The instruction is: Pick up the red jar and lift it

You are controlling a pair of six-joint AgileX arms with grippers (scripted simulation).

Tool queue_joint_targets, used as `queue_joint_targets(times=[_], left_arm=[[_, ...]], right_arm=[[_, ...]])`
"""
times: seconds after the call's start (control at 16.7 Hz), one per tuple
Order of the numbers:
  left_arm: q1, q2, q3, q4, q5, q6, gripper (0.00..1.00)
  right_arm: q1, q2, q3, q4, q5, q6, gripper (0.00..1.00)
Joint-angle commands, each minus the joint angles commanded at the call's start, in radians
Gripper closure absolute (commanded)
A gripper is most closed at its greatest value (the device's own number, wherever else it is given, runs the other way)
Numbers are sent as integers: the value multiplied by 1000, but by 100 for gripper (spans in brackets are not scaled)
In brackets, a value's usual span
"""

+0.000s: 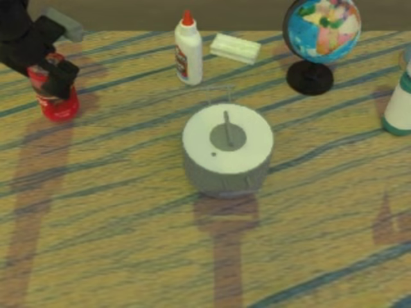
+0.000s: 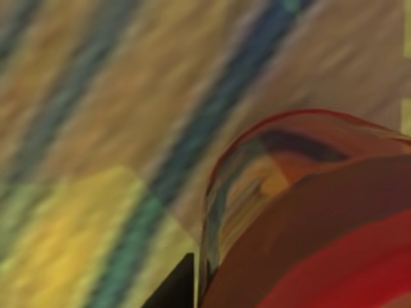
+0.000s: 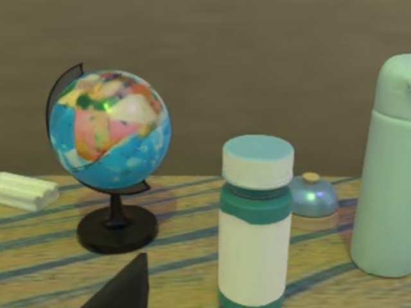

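In the left wrist view the red jar (image 2: 321,244) is seen pressed right up against the camera, its glossy curved wall filling the lower right corner of the frame above the striped worktop (image 2: 96,128). A rigid, smooth-sided, light cylinder is judged here, likely slippery, so hold is best taken across the body below the lid. From above, the jar (image 1: 59,102) is found at the far left of the worktop, with the left gripper (image 1: 54,67) set over its upper part; the fingers appear closed about it, though contact cannot be confirmed. Whether the base is off the worktop cannot be told. Farther off, the right arm is parked near a globe (image 3: 109,131).
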Motion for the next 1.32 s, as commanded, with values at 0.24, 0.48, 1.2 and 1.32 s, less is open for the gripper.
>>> queue_joint_targets(times=[0.24, 0.48, 1.2, 1.32], left_arm=[[6, -116, -113, -7, -2, 0, 100], [17, -348, -317, -22, -4, 2, 100], [8, -512, -483, -24, -13, -31, 100], [-21, -517, -508, -1, -29, -107, 100]], right_arm=[[0, 0, 0, 0, 0, 0, 0], [0, 0, 0, 0, 0, 0, 0], [0, 0, 0, 0, 0, 0, 0], [0, 0, 0, 0, 0, 0, 0]])
